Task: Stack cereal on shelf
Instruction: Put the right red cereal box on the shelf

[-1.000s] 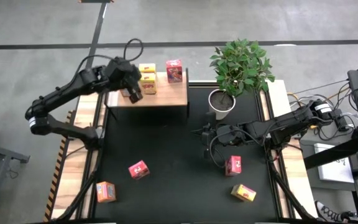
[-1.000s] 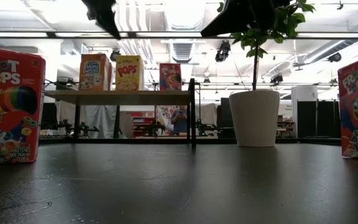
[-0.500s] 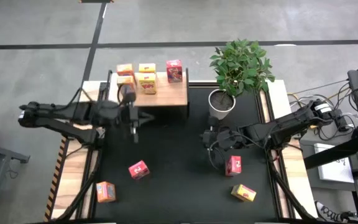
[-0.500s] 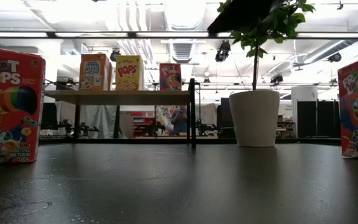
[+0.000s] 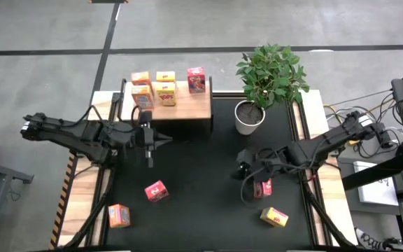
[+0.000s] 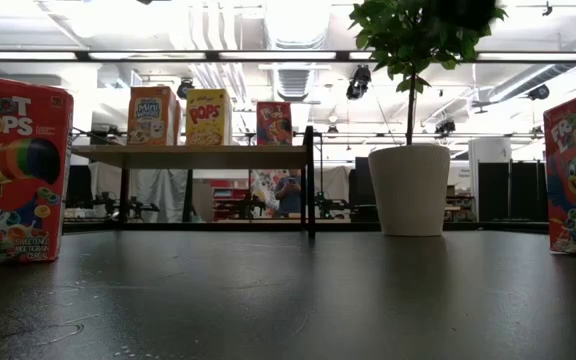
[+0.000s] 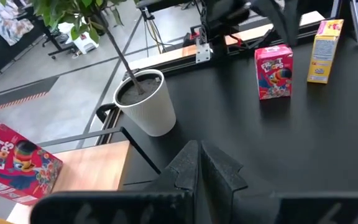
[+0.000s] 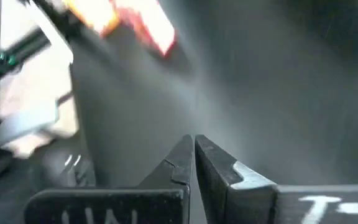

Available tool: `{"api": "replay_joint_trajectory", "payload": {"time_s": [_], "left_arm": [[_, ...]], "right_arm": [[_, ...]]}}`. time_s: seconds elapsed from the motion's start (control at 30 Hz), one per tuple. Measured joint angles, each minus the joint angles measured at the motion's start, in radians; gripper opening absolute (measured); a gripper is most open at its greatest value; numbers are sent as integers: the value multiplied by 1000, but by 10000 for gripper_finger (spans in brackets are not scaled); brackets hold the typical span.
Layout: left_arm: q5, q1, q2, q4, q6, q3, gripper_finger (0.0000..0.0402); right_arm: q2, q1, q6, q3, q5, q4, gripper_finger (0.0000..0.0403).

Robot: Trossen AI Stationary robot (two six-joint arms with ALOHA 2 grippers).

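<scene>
The shelf (image 5: pixel 187 106) stands at the table's far left with several cereal boxes on its board: orange (image 5: pixel 140 78), yellow (image 5: pixel 164 93) and red (image 5: pixel 196 80). On the black mat stand a red box (image 5: pixel 155 190), an orange box (image 5: pixel 119 215), a second red box (image 5: pixel 262 187) and a yellow box (image 5: pixel 274 217). My left gripper (image 5: pixel 168 140) is shut and holds nothing; it hovers just in front of the shelf and points toward the table's right. My right gripper (image 5: pixel 242 171), also shut with nothing in it, hangs above the mat just left of the second red box (image 7: pixel 273 71).
A white pot (image 5: pixel 249 116) with a leafy plant stands right of the shelf at the far edge. Pale wooden strips (image 5: pixel 89 210) run along both sides of the black mat (image 5: pixel 201 203), whose middle is bare.
My left gripper has drawn back from above the shelf toward the near edge, sunk a little and swung round toward the table's right; two orange boxes now show where it hovered. My right gripper has shifted toward the near edge, risen and rolled. Both stay shut.
</scene>
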Motion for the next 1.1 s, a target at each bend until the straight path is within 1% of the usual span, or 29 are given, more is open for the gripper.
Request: {"api": "replay_joint_trajectory", "payload": {"time_s": [0.07,0.17,0.27,0.33,0.37,0.5,0.63,0.73,0.97,1.1], "left_arm": [[0,0,-3,0,5,0,1],[-1,0,-6,0,5,2,1],[-1,0,-7,0,5,4,1],[-2,0,-6,0,6,5,1],[-2,0,-6,0,12,5,1],[-2,0,-3,0,50,5,1],[-9,1,-4,0,90,5,1],[-10,1,-4,1,100,5,1],[-10,1,-4,1,111,5,1],[-10,1,-4,1,125,5,1]], "right_arm": [[1,17,114,6,-78,-84,9],[1,46,357,32,-179,-303,9],[1,83,649,57,-188,-547,9],[1,101,781,61,-186,-619,9],[1,107,821,62,-185,-634,9],[13,117,878,45,-185,-650,16],[52,116,883,33,-208,-654,55],[76,116,883,33,-247,-655,102],[111,116,909,39,-252,-655,228],[122,116,915,36,-252,-655,285]]}}
